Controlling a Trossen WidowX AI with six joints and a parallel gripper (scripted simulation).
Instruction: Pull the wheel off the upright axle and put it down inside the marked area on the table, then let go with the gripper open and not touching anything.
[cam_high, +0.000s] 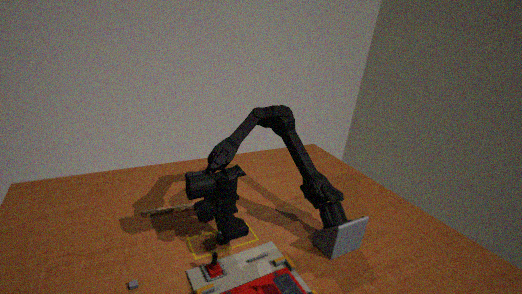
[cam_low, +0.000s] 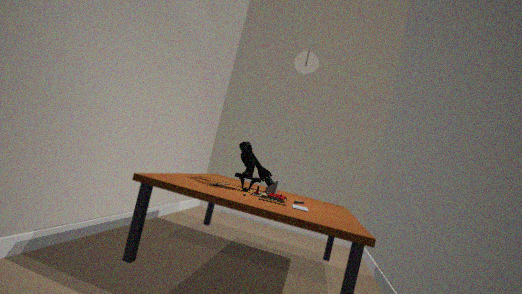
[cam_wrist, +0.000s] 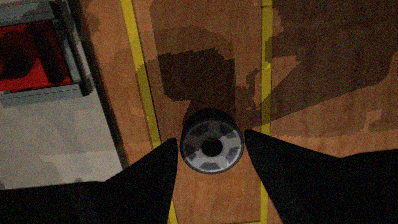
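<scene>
Wooden worktop, plain walls behind. Inspected left to right at my wrist: pale board with a red recess; yellow outline; wheel, seen within its long sides, between my fingers. These are released, with a slight gap at left; contact at right cannot be determined.

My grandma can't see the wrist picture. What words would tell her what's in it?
A round grey-and-black wheel sits between the open black gripper fingers, within the yellow outline marked on the brown wooden table. At the left is part of a pale grey board with a red patch.
</scene>
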